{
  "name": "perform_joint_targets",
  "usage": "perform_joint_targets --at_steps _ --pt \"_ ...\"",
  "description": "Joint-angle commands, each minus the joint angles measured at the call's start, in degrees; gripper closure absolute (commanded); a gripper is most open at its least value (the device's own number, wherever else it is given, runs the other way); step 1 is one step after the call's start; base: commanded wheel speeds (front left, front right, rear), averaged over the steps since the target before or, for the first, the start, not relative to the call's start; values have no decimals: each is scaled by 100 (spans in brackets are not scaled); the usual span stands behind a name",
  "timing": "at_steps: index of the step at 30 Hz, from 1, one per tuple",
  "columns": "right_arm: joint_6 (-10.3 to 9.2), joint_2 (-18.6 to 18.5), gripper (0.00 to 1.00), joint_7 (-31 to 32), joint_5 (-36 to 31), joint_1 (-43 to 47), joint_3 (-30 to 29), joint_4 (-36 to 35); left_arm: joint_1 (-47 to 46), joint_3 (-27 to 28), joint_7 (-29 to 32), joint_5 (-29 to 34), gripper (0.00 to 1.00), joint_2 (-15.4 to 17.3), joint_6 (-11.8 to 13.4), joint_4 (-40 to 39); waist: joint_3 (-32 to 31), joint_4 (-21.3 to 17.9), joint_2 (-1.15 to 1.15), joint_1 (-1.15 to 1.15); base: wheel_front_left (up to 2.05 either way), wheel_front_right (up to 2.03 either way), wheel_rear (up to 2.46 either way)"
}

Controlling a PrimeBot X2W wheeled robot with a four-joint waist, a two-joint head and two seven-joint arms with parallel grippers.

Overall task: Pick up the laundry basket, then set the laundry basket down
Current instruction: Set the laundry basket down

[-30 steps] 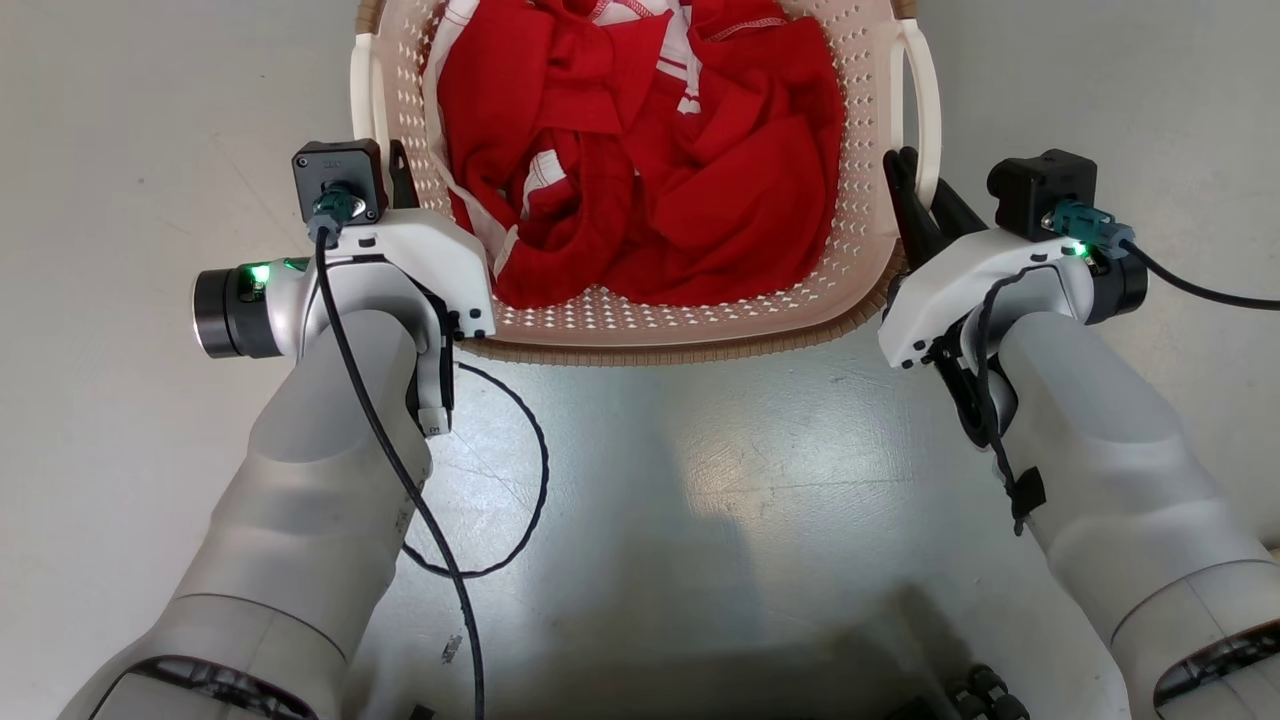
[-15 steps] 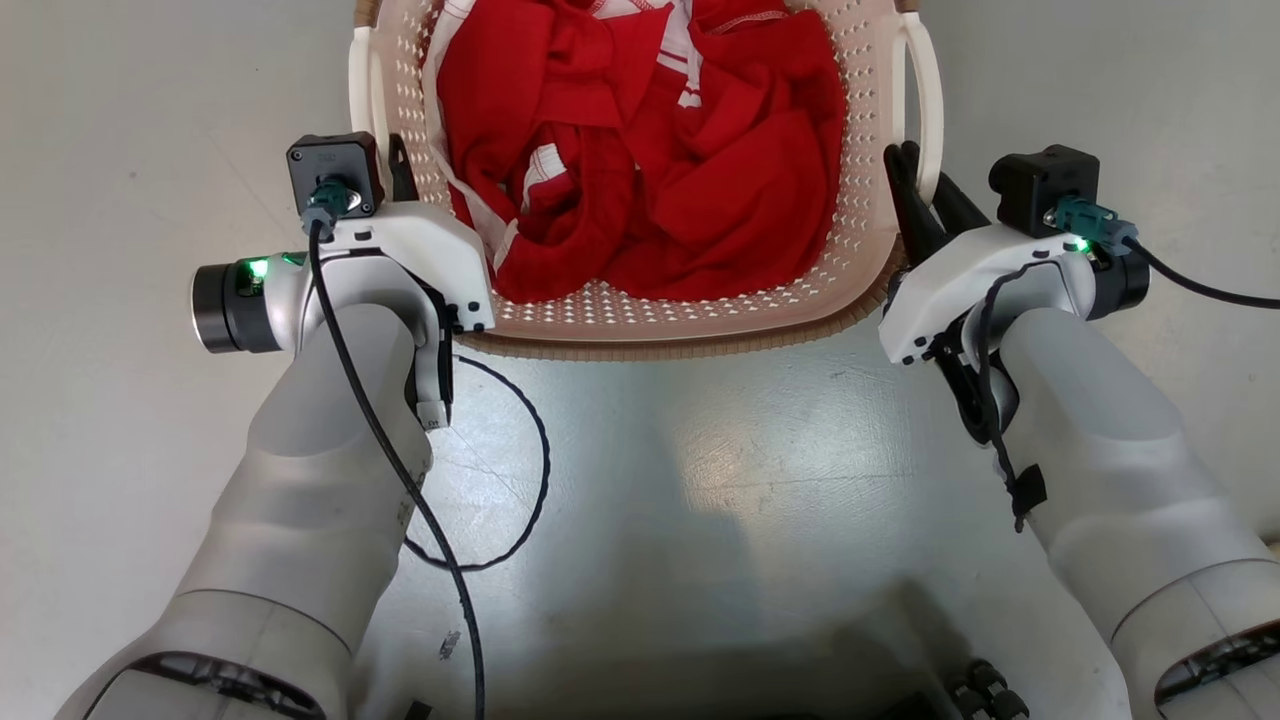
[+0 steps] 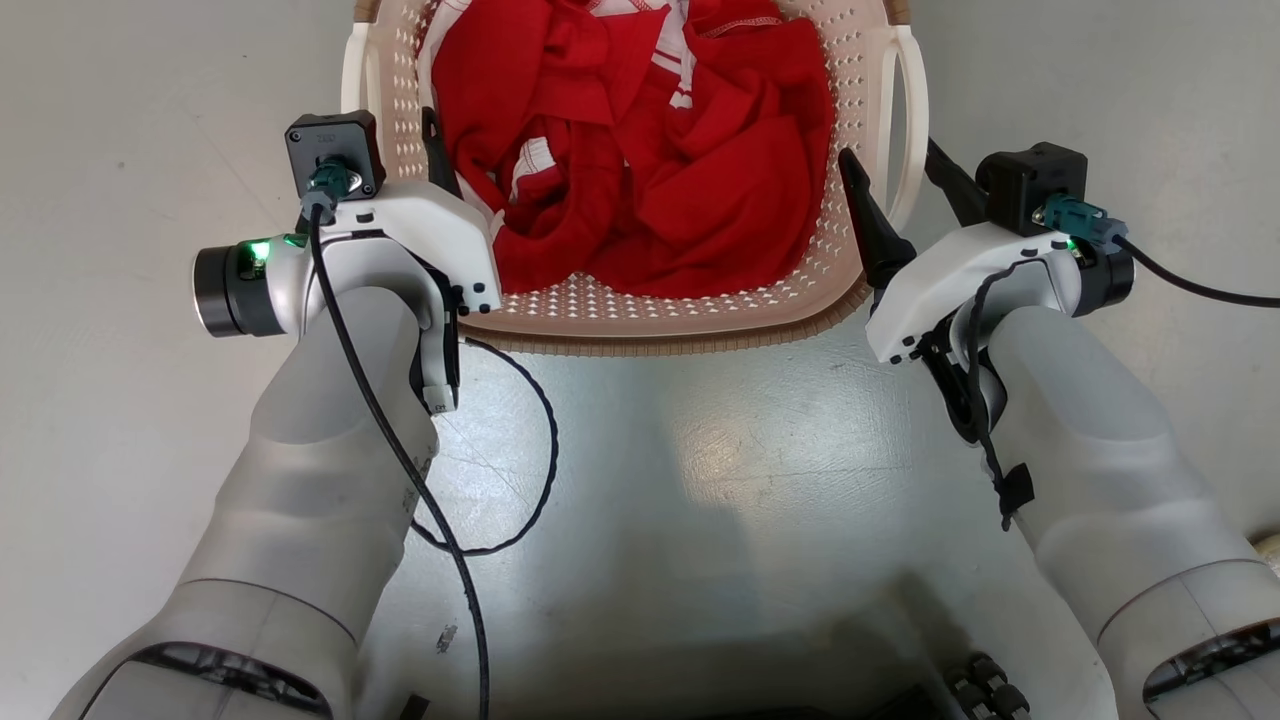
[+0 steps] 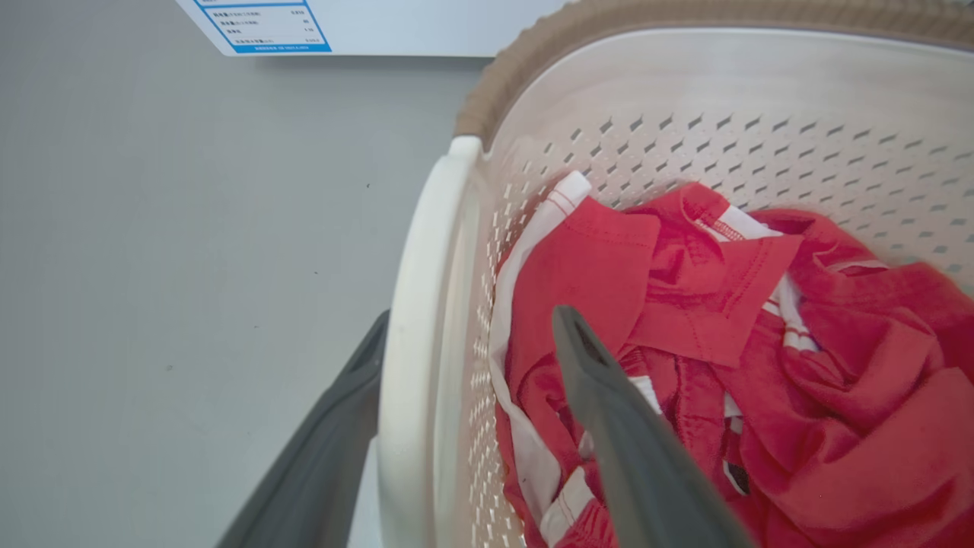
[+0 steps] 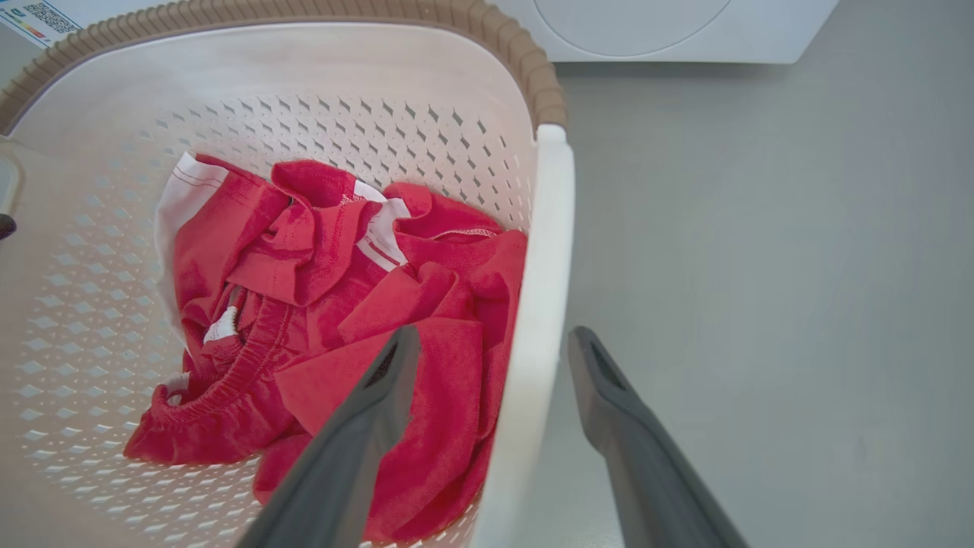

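Note:
The laundry basket [image 3: 650, 335], cream perforated plastic with a brown woven-look rim, sits on the grey floor at the top centre of the head view, holding red clothes [image 3: 650, 150]. My left gripper [image 3: 395, 150] is open, straddling the basket's white left handle [image 4: 415, 304] with one finger inside the basket and one outside. My right gripper [image 3: 900, 180] is open too, its fingers [image 5: 380, 411] standing on either side of the white right handle [image 5: 544, 266] without squeezing it. In the wrist views, my left gripper [image 4: 472, 320] and my right gripper [image 5: 494, 335] both show a wide gap.
A white washer [image 5: 647, 23] stands just beyond the basket, with a label [image 4: 262, 23] on its front. A black cable [image 3: 520, 450] hangs in a loop from my left arm. Bare grey floor lies to both sides of the basket.
Both grippers have gone from shut on the basket's handles to open, letting go of them. The basket sits in about the same place in the picture.

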Motion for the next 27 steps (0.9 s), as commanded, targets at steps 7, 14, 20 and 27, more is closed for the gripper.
perform_joint_targets --at_steps 7,14,20,27 --pt "36 100 0 -38 -130 276 -11 -97 100 28 -35 -121 0 110 52 -109 -47 17 0 0 0 0 0" --pt "36 100 0 -38 -297 381 -206 -187 257 78 -35 -165 0 110 53 -120 -331 2 0 0 0 0 0" --pt "36 76 0 -38 -599 630 -500 -337 573 172 -35 -232 0 110 -19 -328 -824 40 0 0 0 0 0" --pt "36 61 0 -38 -810 1092 -698 -607 1138 374 -35 -393 0 110 -164 -695 -1610 102 0 0 0 0 0"
